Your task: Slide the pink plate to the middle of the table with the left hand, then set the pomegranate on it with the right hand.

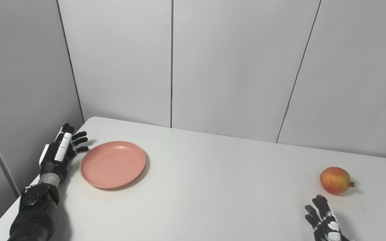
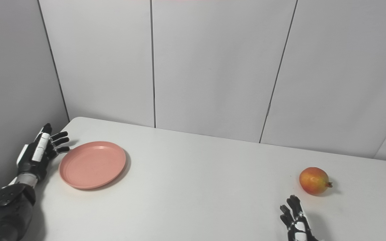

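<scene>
The pink plate [image 1: 113, 164] lies flat on the white table [image 1: 213, 187], toward its left side. My left hand [image 1: 60, 150] stands just left of the plate's rim, open, fingers spread toward the rim with a small gap to it. The pomegranate [image 1: 335, 180], red and yellow, rests near the right side of the table. My right hand [image 1: 325, 222] reaches up from the bottom edge, a little nearer than the fruit and slightly left of it, open and holding nothing.
Grey wall panels [image 1: 233, 67] close off the back and left of the table. The table's left edge runs right beside my left arm [image 1: 34, 211]. Bare tabletop stretches between plate and pomegranate.
</scene>
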`<act>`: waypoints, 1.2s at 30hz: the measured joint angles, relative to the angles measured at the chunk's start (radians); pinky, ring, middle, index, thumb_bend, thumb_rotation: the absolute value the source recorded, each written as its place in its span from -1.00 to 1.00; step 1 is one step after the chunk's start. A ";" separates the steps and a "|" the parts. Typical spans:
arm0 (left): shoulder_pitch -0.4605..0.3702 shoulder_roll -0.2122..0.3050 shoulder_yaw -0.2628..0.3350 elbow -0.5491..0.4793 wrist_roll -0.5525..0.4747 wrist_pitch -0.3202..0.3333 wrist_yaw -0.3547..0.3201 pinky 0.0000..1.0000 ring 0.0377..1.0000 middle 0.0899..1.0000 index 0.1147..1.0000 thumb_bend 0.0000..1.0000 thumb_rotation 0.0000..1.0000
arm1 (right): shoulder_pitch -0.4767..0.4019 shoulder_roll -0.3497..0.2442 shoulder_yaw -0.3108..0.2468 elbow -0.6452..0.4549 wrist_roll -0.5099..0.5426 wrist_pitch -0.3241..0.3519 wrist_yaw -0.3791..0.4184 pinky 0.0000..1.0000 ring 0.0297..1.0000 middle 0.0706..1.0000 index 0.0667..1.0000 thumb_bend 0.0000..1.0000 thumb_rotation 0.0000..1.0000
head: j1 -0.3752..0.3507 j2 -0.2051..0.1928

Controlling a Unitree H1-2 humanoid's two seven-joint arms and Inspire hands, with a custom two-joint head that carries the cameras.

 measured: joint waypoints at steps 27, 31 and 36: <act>0.055 -0.073 -0.084 -0.182 0.062 0.004 0.019 0.37 0.56 0.61 1.00 0.70 0.47 | 0.004 0.001 0.004 -0.007 -0.006 0.000 -0.020 0.82 0.77 0.86 0.87 0.33 1.00 | -0.014 0.017; 0.075 -0.103 -0.095 -0.247 0.061 0.012 0.038 0.36 0.54 0.56 0.98 0.72 0.45 | 0.004 0.001 0.005 -0.008 -0.006 0.000 -0.020 0.81 0.76 0.84 0.87 0.33 1.00 | -0.014 0.020; 0.106 -0.162 -0.091 -0.359 0.039 0.097 0.061 0.43 0.57 0.57 0.97 0.77 0.50 | 0.005 0.002 0.006 -0.010 -0.006 0.002 -0.020 0.81 0.76 0.84 0.87 0.32 1.00 | -0.018 0.023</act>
